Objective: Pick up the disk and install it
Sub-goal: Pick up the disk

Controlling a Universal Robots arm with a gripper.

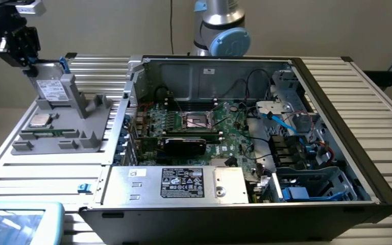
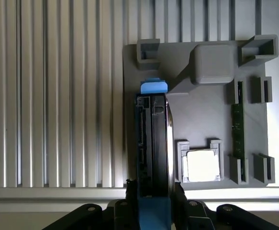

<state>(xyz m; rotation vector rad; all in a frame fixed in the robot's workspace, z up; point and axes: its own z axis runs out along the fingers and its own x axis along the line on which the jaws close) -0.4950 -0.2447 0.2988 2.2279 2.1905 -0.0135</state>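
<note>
Gripping the disk by its upper end, my hand is half-closed across its thickness; its long axis runs straight down into the grey holder at the bench edge.

**Open computer case and a grey parts fixture on a ribbed metal table**

The case lies open in the middle of the table, reaching toward its edge on the exterior view's right. Inside are a green motherboard with a bare processor socket, a black expansion card, a grey metal box with a black label, and a drive cage with blue parts. The fixture sits just beside the case, toward the table's edge on the exterior view's left. It holds a square silver processor chip in a pocket and a green memory stick in a slot near it.
</note>
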